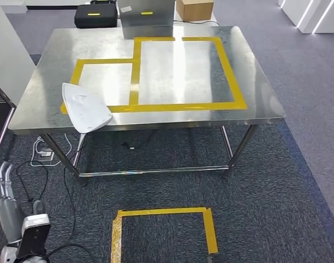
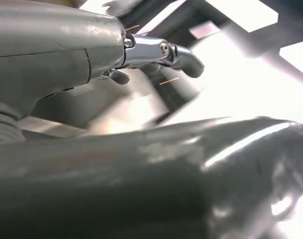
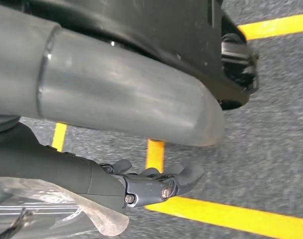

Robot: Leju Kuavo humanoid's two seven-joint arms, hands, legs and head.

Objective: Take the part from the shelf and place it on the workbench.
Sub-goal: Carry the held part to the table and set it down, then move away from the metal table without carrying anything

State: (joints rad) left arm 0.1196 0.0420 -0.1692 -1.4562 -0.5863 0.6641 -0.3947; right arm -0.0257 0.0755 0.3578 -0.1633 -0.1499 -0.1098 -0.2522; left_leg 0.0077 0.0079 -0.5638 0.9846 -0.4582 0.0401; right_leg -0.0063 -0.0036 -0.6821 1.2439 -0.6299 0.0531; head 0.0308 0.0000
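Part (image 1: 85, 107) sits on the steel bench (image 1: 256, 93) at its front left corner, lying over the yellow tape (image 1: 181, 107) and hanging slightly past the front edge, nothing touching it. Left hand (image 1: 7, 189) hangs low by the floor, well apart from the bench, fingers (image 2: 181, 56) stretched out and holding nothing. Right hand (image 3: 150, 184) is down over carpet (image 3: 269, 149) and floor tape, fingers loosely extended, empty
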